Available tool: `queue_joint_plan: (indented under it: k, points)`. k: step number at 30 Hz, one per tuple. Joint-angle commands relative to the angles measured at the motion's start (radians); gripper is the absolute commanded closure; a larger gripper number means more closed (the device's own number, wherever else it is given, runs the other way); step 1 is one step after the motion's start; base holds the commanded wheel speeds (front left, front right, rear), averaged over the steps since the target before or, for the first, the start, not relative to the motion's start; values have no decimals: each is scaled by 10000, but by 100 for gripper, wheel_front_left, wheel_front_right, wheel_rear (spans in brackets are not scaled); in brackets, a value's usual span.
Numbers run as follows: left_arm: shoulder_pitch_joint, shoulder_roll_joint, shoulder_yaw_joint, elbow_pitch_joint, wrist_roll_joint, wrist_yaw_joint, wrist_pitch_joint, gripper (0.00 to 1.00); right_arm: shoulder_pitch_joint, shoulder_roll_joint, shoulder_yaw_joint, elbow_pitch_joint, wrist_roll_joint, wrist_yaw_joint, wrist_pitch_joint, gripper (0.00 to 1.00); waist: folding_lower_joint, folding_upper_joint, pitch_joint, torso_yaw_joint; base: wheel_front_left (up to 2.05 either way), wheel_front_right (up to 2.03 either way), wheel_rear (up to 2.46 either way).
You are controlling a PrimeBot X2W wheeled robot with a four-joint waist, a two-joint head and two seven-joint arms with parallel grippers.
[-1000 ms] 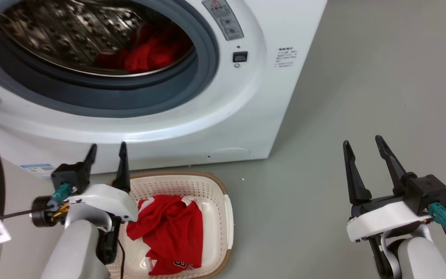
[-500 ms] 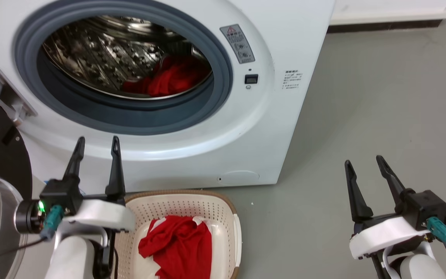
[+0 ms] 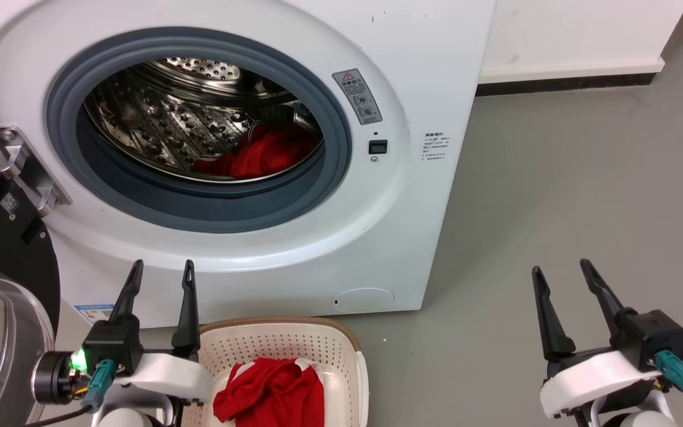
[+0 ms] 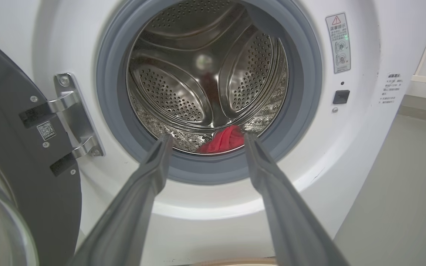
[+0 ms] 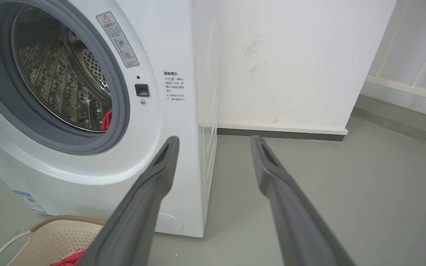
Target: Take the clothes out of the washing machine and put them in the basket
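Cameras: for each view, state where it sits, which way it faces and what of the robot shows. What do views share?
Head view: on the head, facing forward and down at washer and basket; left claw, right claw show.
Left wrist view: on the left wrist, facing into the drum; its fingers show.
Right wrist view: on the right wrist, facing washer corner, wall, floor; its fingers show.
Shared: all show clothes in the drum.

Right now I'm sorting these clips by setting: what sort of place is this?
Likely a laundry corner, perhaps a bare test room: a large white front-loading washing machine, an oval cream perforated plastic basket holding bright red clothes before it, a plain grey floor and white walls.
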Motion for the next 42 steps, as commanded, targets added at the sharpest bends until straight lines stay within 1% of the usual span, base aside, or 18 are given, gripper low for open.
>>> queue_joint_plan:
  k: [1, 6, 10, 13, 17, 21, 25, 31, 37, 42]
  points:
    - [139, -24, -22, -4, -8, 50, 9, 0, 133, 4, 22, -95, 8, -3, 32, 0, 1, 0, -46, 13, 0, 0, 0]
    - [147, -37, -30, 96, -107, 59, 42, 0, 219, 4, 52, -214, 42, -3, 92, 0, 1, 0, -42, 53, 0, 0, 0]
    - [-313, 11, -55, 306, -210, -51, 170, 0, 165, 4, 107, -308, 71, -3, 116, 0, 1, 0, 86, 22, 0, 0, 0]
    - [-804, 188, -99, 604, -259, -228, 355, 0, -47, 1, 242, -297, 134, -5, 111, 0, 1, 0, 264, -177, 0, 0, 0]
    - [-1622, 474, -51, 1127, -391, -457, 736, 0, -279, 2, 447, -179, 242, -3, 4, 0, 1, 0, 532, -704, 0, 0, 0]
    - [-2536, 959, 97, 1902, -503, -740, 1085, 0, -465, 4, 619, -37, 376, -3, -154, 0, 1, 0, 849, -1398, 0, 0, 0]
    - [-3470, 1554, 248, 2744, -540, -931, 1496, 0, -658, 4, 825, 173, 552, -3, -325, 0, 1, 0, 1233, -2147, 0, 0, 0]
    - [-4872, 2381, 239, 4019, -612, -1263, 2168, 0, -885, 10, 988, 409, 854, -3, -650, 0, 1, 0, 1941, -3106, 0, 0, 0]
    - [-6302, 3382, 126, 5226, -612, -1510, 2999, 0, -1118, 10, 1262, 659, 1227, -3, -928, 0, 1, 0, 2734, -3920, 0, 0, 0]
    - [-7447, 4221, -230, 6043, -595, -1644, 3788, 0, -1270, 11, 1473, 835, 1559, -3, -1108, 0, 1, 0, 3441, -4417, 0, 0, 0]
